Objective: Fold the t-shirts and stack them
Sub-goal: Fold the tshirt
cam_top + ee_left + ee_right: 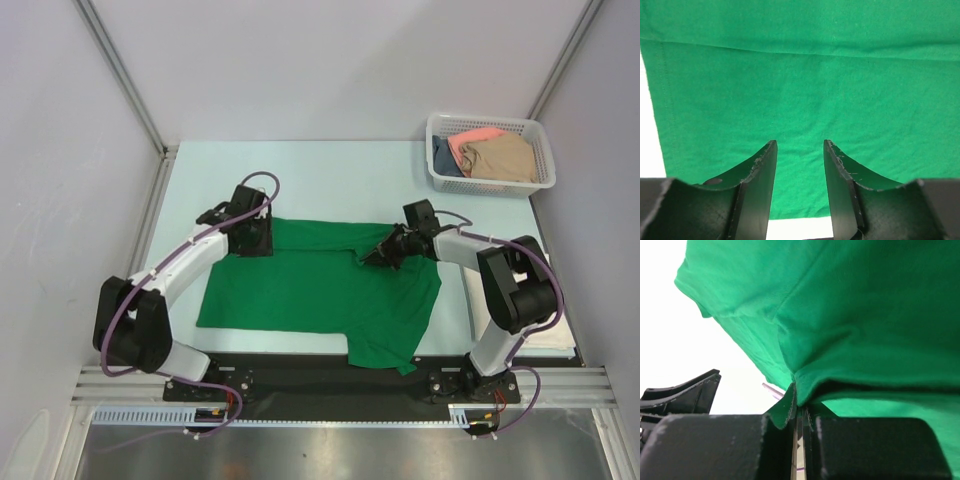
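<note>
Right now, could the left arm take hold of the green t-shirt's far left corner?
Probably yes: the left gripper stands part open over the green t-shirt, just short of that corner and to its right, nothing between. The right gripper pinches cloth farther right, out of its way.

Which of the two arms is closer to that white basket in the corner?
Right. The right gripper is in front and left of the basket, mid-table; the left gripper lies much farther left, across the green shirt.
</note>
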